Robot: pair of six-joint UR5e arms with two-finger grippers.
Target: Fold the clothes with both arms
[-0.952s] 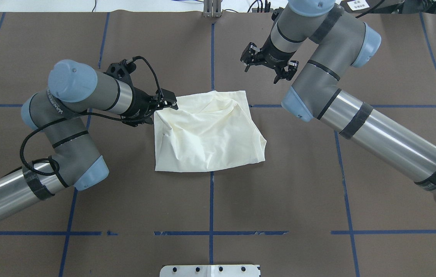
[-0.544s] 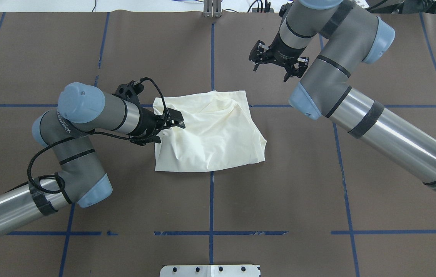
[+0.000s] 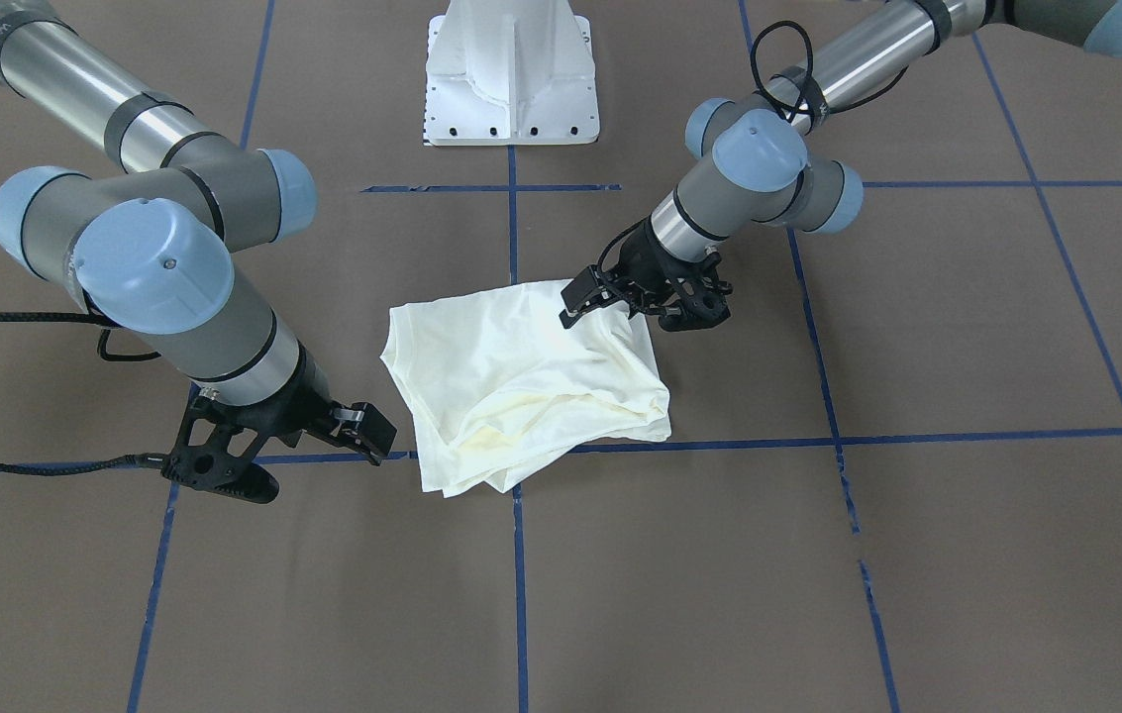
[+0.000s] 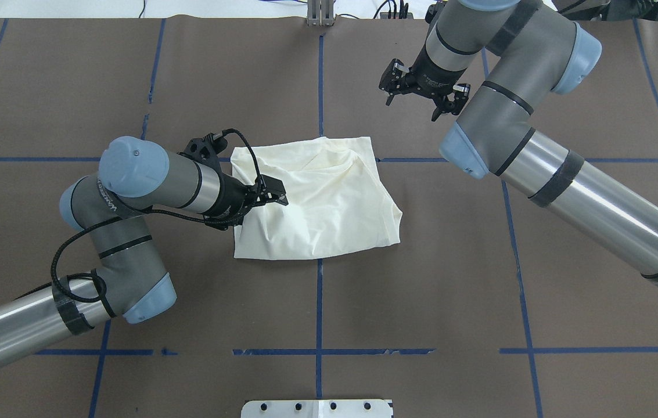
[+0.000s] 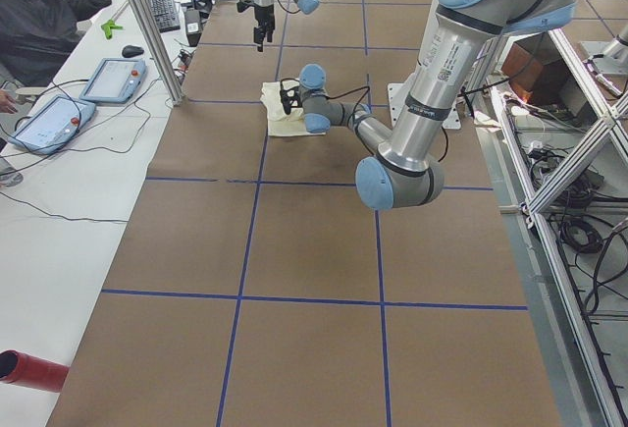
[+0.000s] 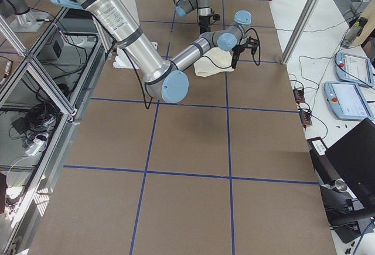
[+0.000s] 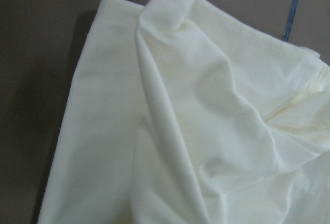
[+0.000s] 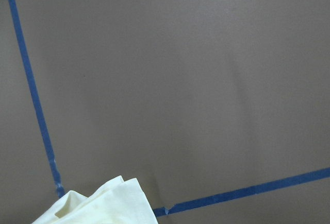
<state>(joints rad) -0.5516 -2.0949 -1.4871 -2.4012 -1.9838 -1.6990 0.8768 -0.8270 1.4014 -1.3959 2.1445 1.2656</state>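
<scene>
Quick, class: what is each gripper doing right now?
Left gripper: open, holding nothing; it is over the cream shirt.
Right gripper: open, holding nothing.

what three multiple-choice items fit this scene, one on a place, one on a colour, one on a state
1. Where is the left gripper?
A. At one side of the shirt
B. On the white base plate
C. Past the table's edge

2. What colour are the tape lines on the table?
A. Red
B. Blue
C. Green

3. How does the right gripper stand?
A. Shut on a sleeve
B. Open, holding nothing
C. Shut on a yarn ball

Answers:
1 A: the overhead view shows its finger over the shirt's edge, and its wrist camera is filled with cream cloth.
2 B: every grid line on the brown table is blue.
3 B: its fingers are spread over bare table, apart from the shirt.
</scene>
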